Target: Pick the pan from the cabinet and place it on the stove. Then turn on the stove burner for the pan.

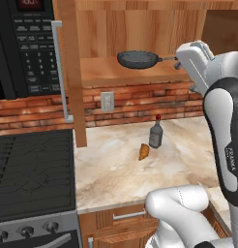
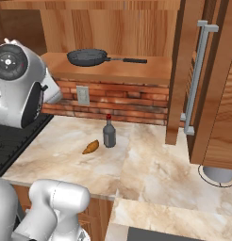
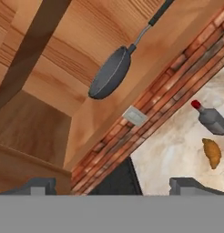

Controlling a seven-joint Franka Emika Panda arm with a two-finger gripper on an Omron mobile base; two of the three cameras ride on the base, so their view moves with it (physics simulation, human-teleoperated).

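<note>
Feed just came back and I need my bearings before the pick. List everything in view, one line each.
pan: one, dark grey, on the open cabinet shelf, handle toward the arm
stove: one, black grates, steel front with knobs, left of the counter
microwave: one, black, above the stove
bottle: one, grey with red cap, upright on the counter
croissant: one, orange-brown, beside the bottle
wall outlet: one, white, on the brick wall
gripper: one, dark tips, open, short of the pan

Home kitchen (brick backsplash): stove (image 1: pixel 34 169), microwave (image 1: pixel 24 46), marble counter (image 1: pixel 116 169).
</note>
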